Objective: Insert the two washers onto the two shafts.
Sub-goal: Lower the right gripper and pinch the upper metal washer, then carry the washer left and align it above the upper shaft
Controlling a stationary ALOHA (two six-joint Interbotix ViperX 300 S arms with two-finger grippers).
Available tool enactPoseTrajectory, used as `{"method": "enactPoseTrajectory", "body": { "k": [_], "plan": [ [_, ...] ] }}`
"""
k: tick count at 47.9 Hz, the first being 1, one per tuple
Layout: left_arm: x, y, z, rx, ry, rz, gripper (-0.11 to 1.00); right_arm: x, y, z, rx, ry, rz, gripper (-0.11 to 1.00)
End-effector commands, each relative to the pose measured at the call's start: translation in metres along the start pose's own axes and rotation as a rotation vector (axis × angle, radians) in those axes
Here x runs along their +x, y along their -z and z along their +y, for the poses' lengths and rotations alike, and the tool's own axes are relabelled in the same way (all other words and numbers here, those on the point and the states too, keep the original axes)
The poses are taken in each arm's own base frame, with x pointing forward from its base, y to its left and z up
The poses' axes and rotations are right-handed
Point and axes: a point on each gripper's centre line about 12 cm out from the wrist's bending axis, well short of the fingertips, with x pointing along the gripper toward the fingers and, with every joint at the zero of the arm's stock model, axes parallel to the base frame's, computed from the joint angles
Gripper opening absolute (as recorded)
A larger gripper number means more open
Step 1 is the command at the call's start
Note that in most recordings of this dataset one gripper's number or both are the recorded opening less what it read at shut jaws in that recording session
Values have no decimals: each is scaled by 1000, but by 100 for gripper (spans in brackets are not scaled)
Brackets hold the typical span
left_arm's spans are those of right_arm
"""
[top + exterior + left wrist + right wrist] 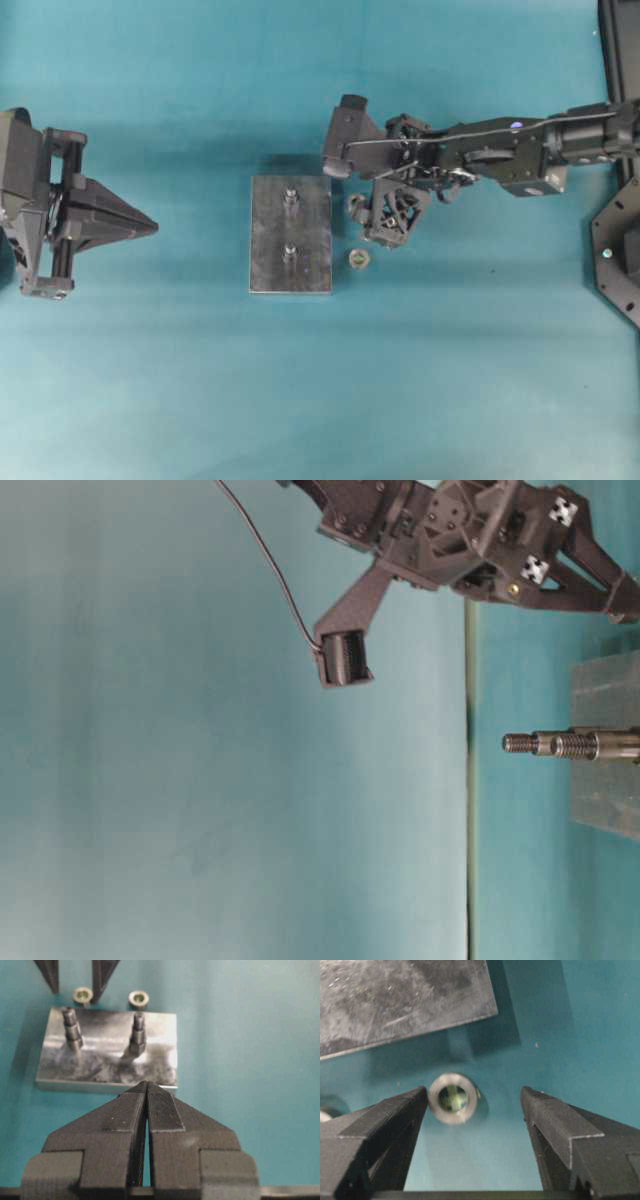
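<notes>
A grey metal plate [268, 235] carries two upright threaded shafts [291, 197] [289, 252], also seen as shafts [71, 1027] [137, 1032] and from the side [560, 744]. One washer [359, 259] lies flat on the mat just right of the plate. A second washer [452, 1098] [82, 995] lies between my right gripper's [474, 1097] open fingers, against the left finger [400, 1110] and apart from the other. That gripper [362, 208] points down, low over the mat. My left gripper [150, 227] [146, 1085] is shut and empty, well left of the plate.
The teal mat [450, 380] surrounds the plate. The right arm [500, 150] stretches in from the right edge. Black base hardware [615, 250] stands at the far right. The plate's edge [420, 1025] lies just beyond the right fingertips.
</notes>
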Motion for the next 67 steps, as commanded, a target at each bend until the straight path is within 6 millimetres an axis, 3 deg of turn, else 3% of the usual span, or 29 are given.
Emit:
{"method": "enactPoseTrajectory", "body": {
  "k": [1,29,34,43,48,67],
  "plan": [
    [0,-9,-1,4,3,-26,0,-3,-9,1,-12,-2,-28,80],
    [0,-7,-1,-1,3,-24,0,-2,0,11,-31,-11,38,75],
    [0,-7,-1,-1,3,-24,0,-1,0,11,-29,-11,41,65],
    [0,-7,-1,-2,3,-26,0,-2,-1,13,-30,-13,38,33],
    [-1,-8,-1,-1,3,-31,0,-3,-4,12,-23,-12,35,32],
    [-2,-8,-1,-2,4,-38,0,-51,-46,23,-30,-26,-7,32]
  ]
}}
